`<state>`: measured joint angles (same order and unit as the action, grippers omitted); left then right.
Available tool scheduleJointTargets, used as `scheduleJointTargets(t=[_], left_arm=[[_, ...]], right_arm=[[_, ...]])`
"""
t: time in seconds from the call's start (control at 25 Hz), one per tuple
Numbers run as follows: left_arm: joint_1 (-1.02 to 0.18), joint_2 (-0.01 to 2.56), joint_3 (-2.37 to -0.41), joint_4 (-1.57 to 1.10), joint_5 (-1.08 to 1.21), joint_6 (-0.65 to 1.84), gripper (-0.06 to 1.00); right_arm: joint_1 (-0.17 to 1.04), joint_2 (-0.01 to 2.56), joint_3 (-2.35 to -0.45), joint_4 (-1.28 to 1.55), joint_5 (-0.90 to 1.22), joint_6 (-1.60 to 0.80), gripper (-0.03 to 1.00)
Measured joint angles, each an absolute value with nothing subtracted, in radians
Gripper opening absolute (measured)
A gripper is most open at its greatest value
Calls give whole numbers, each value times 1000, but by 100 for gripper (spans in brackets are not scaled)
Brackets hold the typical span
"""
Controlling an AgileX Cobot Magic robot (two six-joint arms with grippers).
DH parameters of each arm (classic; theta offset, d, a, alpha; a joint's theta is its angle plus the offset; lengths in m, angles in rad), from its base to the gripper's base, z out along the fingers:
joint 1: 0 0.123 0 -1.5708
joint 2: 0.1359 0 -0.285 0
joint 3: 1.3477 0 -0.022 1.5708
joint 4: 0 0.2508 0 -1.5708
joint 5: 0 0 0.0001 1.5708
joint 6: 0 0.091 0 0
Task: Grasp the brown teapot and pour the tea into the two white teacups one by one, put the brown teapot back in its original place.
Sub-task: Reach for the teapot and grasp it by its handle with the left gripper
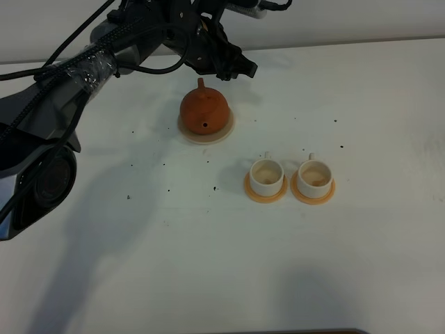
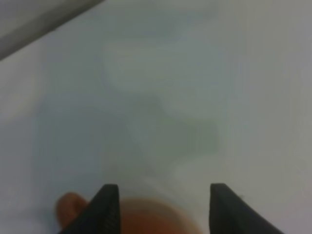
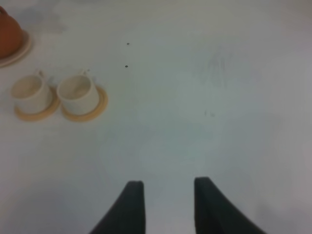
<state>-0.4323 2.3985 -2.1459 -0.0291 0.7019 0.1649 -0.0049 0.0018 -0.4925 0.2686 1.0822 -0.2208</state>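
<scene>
- While the small round reddish-brown clay teapot sat on its pale beige round saucer, left of the two white cylindrical teacups, the left gripper hovered just beyond it, jaws spread, grasping nothing.
- The right gripper hung released over the bare white table.
- The clay looked rigid, brittle and smooth; a firm hold on the far-side loop handle seemed safest.

Brown teapot upright on beige saucer; two white teacups on orange coasters nearby.
</scene>
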Motion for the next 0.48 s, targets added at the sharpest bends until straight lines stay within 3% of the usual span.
scheduleJointTargets(t=[0.48], left_arm=[[-416, 2401, -2149, 165, 683, -78, 41]], right_arm=[[-5, 2, -493, 269, 1082, -221, 24]])
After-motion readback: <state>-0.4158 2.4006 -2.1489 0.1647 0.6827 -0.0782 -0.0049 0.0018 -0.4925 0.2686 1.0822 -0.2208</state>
